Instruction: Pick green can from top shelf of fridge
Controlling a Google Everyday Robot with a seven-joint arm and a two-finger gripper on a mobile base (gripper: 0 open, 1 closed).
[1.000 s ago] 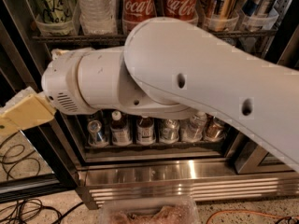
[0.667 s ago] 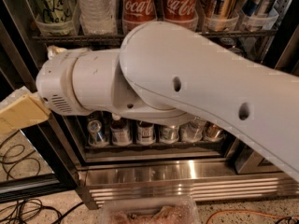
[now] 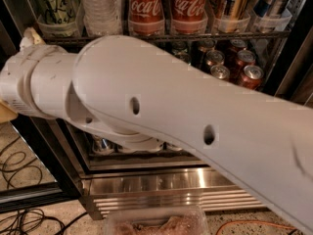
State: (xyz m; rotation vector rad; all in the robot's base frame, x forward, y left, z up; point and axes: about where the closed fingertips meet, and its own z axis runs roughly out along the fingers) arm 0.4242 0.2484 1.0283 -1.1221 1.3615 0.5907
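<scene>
My arm (image 3: 171, 111) fills the view and blocks the fridge's (image 3: 161, 182) lower racks. The gripper (image 3: 5, 112) sits at the left edge, below the top shelf (image 3: 171, 35). Up there the green can (image 3: 53, 6) stands just beside a water bottle (image 3: 100, 6), with Coca-Cola cans (image 3: 145, 9) crowding farther right; its front is unobstructed.

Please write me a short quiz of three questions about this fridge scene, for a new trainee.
1. True or false: on the top shelf, the green can stands left of both Coca-Cola cans.
2. What stands between them? A) a water bottle B) a milk carton C) nothing
3. Fill in: the gripper shows at the picture's ____ edge.
Key: 1 true; 2 A; 3 left.
</scene>
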